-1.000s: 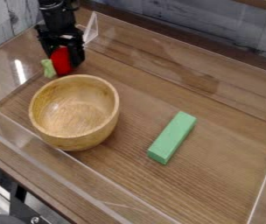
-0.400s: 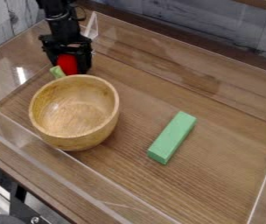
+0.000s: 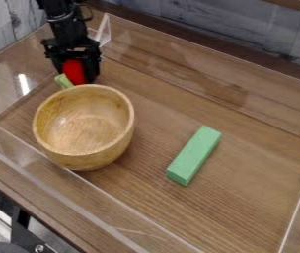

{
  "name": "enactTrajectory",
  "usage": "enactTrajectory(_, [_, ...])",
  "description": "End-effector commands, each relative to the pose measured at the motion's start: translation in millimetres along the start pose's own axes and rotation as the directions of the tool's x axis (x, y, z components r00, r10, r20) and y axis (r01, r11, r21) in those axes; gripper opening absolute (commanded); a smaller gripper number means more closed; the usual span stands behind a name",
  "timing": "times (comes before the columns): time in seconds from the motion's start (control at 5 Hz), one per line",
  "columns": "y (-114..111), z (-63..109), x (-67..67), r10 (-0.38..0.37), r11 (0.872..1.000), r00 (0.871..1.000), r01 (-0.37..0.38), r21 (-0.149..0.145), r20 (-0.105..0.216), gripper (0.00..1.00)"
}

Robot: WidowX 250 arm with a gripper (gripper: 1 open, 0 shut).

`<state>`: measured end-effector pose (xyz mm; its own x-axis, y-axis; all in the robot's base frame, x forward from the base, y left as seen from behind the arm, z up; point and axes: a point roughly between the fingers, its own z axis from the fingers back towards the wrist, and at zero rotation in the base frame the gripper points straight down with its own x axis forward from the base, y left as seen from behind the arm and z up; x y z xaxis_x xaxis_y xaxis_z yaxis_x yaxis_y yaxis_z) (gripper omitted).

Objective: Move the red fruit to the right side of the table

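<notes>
I see 1 view, from above and to the side. Largest thing is the table (image 3: 245,109), brown wood grain, with a clear acrylic wall (image 3: 298,212) round its edges. Taking the tabletop as a clock face, 12 at the far edge:

The wooden bowl (image 3: 83,125) sits around 8 o'clock, upright, light wood, nothing visible inside it.

The green block (image 3: 193,155), long and rectangular, lies flat around 5 o'clock, well apart from the bowl, its long axis running roughly from 7 to 1.

My arm comes down from the top of the picture at about 10 o'clock, black, pointing straight down. The gripper (image 3: 74,73) is just beyond the bowl's far rim, low by the tabletop.

The red fruit (image 3: 72,71) is at about 10 o'clock, on the left side of the table, right between the 2 black fingers (image 3: 58,69). Only a patch of red shows between them, plus a bit of light green at the lower left. Jaws look narrowed around the fruit, 1 finger on each side; I cannot tell if they actually grip it or just flank it. Fruit sits near the bowl rim, not in the bowl.
</notes>
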<state>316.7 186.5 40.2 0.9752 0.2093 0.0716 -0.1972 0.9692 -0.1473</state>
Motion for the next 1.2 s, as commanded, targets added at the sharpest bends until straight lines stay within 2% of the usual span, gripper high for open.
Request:
enactTrajectory(0.0, [-14,55.7,4.9,-0.052,0.999,0.992,0.051,0.017,0.119,0.0])
enactTrajectory(0.2, [-39,85.9,3.7,-0.107,0.994,0.979,0.108,0.004,0.176,0.0])
enactTrajectory(0.4, [-66,95.5,-4.0,-0.177,0.983,0.965,0.185,-0.021,0.191,0.0])
enactTrajectory(0.6, [-92,94.7,-18.5,-0.253,0.963,0.949,0.265,-0.041,0.189,0.0])
enactTrajectory(1.0, [-179,36.1,-53.3,-0.397,0.91,0.908,0.408,-0.072,0.132,0.0])
